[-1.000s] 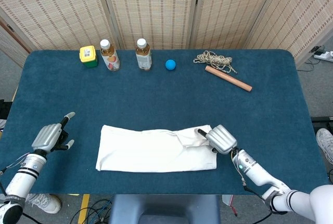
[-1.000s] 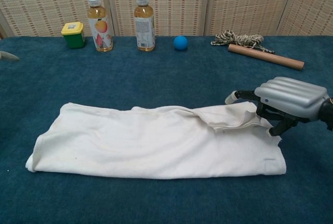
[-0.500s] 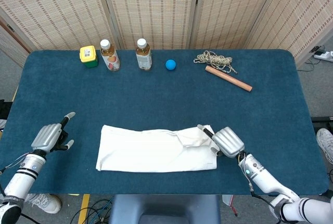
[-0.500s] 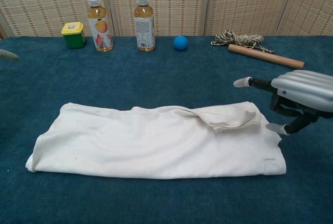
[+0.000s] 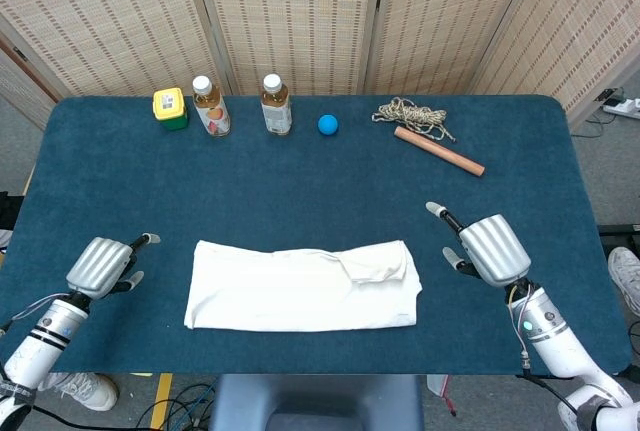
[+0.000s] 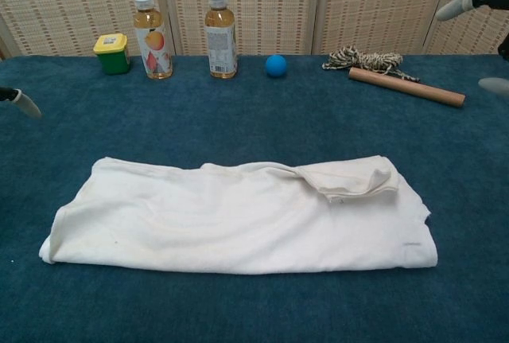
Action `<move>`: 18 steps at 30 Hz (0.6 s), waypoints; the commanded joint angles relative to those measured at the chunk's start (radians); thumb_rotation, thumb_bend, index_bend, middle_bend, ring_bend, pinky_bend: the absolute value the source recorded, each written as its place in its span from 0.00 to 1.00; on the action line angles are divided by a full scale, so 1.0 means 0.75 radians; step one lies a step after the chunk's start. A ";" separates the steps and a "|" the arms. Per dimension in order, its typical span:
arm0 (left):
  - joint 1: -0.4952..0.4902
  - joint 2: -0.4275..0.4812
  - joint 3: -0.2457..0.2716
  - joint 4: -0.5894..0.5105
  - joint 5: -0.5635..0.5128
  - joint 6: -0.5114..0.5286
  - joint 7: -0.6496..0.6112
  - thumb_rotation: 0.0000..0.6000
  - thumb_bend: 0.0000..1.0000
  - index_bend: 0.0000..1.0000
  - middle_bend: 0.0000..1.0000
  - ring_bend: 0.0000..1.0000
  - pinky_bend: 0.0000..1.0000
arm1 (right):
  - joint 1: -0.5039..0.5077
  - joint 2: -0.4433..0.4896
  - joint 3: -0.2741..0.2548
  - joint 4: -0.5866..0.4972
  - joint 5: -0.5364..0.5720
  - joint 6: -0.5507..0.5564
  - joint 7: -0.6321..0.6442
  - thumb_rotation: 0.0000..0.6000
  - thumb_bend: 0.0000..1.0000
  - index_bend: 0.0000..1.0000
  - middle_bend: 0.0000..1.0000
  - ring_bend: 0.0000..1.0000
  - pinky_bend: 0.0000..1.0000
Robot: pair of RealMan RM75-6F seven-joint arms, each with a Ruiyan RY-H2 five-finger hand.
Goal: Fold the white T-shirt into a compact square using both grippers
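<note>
lies as a long flat band on the blue table (image 5: 300, 181), the white t-shirt (image 5: 300, 286), between both hands and touching neither, a loose flap bunched at its right end. looks light, limp and likely to slump, so best pinched at end corners. hover empty, fingers apart, the left hand (image 5: 100, 264) and right hand (image 5: 490, 248).

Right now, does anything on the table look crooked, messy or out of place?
Mostly tidy. The white T-shirt lies as a long band, not yet a square, and a bunched flap sits rumpled at its right end. The rope at the back is a loose tangle beside the wooden stick. Nothing spilled; both bottles stand upright.
</note>
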State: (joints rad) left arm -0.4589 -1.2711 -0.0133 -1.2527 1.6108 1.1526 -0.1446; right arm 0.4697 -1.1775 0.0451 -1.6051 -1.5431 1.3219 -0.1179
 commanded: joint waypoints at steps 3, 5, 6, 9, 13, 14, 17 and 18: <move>-0.038 -0.223 0.080 0.362 0.214 0.197 -0.091 1.00 0.26 0.31 0.95 0.85 1.00 | -0.041 0.017 -0.003 -0.026 0.005 0.022 -0.009 1.00 0.35 0.15 0.92 0.94 0.97; -0.045 -0.270 0.092 0.435 0.243 0.234 -0.115 1.00 0.26 0.32 0.95 0.85 1.00 | -0.054 0.019 -0.008 -0.031 0.004 0.027 -0.013 1.00 0.35 0.15 0.92 0.94 0.97; -0.048 -0.291 0.095 0.464 0.253 0.252 -0.130 1.00 0.26 0.32 0.95 0.85 1.00 | -0.060 0.020 -0.010 -0.034 0.002 0.030 -0.016 1.00 0.35 0.15 0.92 0.94 0.97; -0.062 -0.354 0.112 0.557 0.285 0.288 -0.137 1.00 0.26 0.32 0.95 0.85 1.00 | -0.082 0.022 -0.011 -0.043 0.003 0.043 -0.018 1.00 0.35 0.15 0.92 0.94 0.97; -0.087 -0.421 0.134 0.655 0.317 0.300 -0.125 1.00 0.26 0.32 0.95 0.85 1.00 | -0.102 0.022 -0.008 -0.048 0.006 0.056 -0.018 1.00 0.35 0.15 0.92 0.94 0.97; -0.092 -0.437 0.139 0.680 0.322 0.303 -0.128 1.00 0.26 0.32 0.95 0.85 1.00 | -0.107 0.023 -0.007 -0.050 0.006 0.058 -0.019 1.00 0.35 0.15 0.92 0.94 0.97; -0.103 -0.487 0.156 0.769 0.338 0.318 -0.122 1.00 0.25 0.32 0.95 0.85 1.00 | -0.122 0.027 -0.006 -0.054 0.007 0.067 -0.020 1.00 0.35 0.15 0.92 0.94 0.97; -0.104 -0.504 0.161 0.800 0.339 0.320 -0.125 1.00 0.25 0.32 0.95 0.85 1.00 | -0.128 0.029 -0.004 -0.055 0.008 0.071 -0.019 1.00 0.35 0.15 0.92 0.94 0.97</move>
State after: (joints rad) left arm -0.5285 -1.6210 0.0950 -0.6905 1.8543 1.3835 -0.2382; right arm 0.3762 -1.1572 0.0410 -1.6456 -1.5376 1.3729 -0.1322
